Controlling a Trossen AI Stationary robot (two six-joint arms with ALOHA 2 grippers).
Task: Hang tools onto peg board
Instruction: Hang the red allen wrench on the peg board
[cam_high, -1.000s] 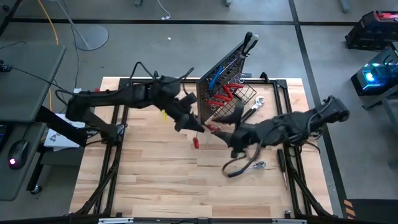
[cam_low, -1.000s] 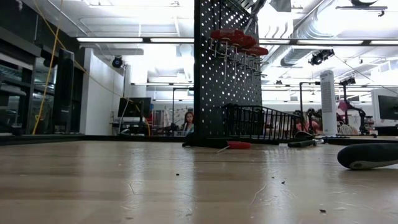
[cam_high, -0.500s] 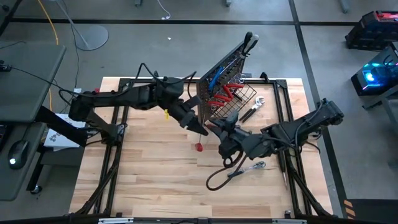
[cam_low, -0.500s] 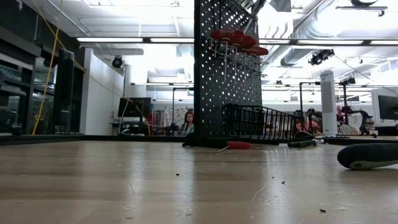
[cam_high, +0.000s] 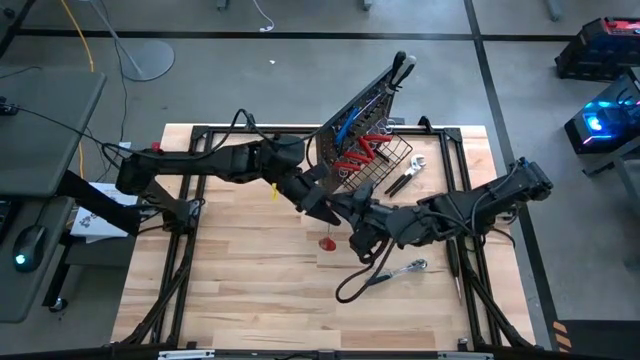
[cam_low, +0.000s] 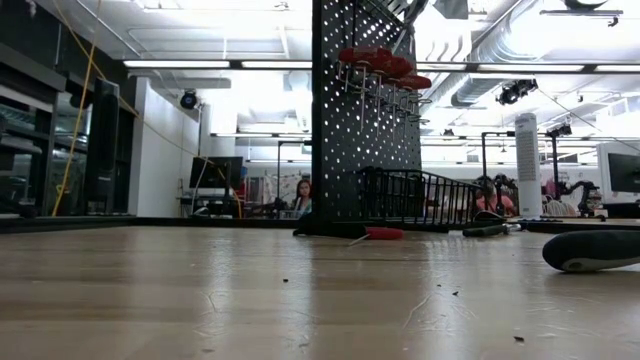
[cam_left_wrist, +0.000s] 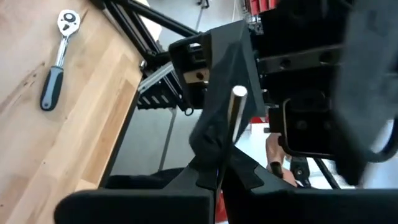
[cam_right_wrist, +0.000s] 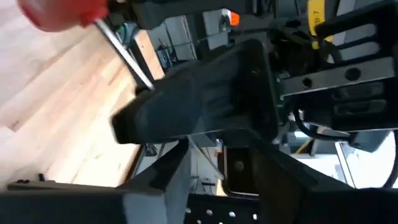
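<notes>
The black peg board (cam_high: 362, 118) stands at the table's far middle, with red-handled screwdrivers (cam_high: 356, 156), a blue key (cam_high: 345, 128) on its hooks and a wire basket (cam_high: 392, 160) at its base. My left gripper (cam_high: 322, 210) hovers in front of the board, shut on a red-handled screwdriver (cam_high: 328, 242). My right gripper (cam_high: 352, 222) stands open right beside it, facing the left gripper's fingers (cam_right_wrist: 199, 93); whether it touches the screwdriver I cannot tell. Neither gripper shows in the low view, only the board (cam_low: 365, 110). My left gripper pinches the screwdriver's bare metal shaft (cam_left_wrist: 224, 152) between its two fingers, coming nearly level from the table's left. The shaft's tip end (cam_left_wrist: 239, 93) sticks out past the fingers on one side, and the red handle (cam_right_wrist: 62, 12) on the other. The screwdriver is lifted clear of the table.
A chrome ratchet (cam_high: 405, 267) lies on the table near the right arm beside a loop of black cable (cam_high: 350, 285). A wrench (cam_high: 408, 178) lies next to the basket. Another red screwdriver (cam_low: 383, 233) rests at the board's base, and a dark handle (cam_low: 590, 250) lies at the right.
My left gripper has carried the screwdriver a little toward the table's right and near edge, rolling its wrist as it went. My right gripper has come toward the left gripper from the right and has rolled too. The tools on the table and board have stayed put.
</notes>
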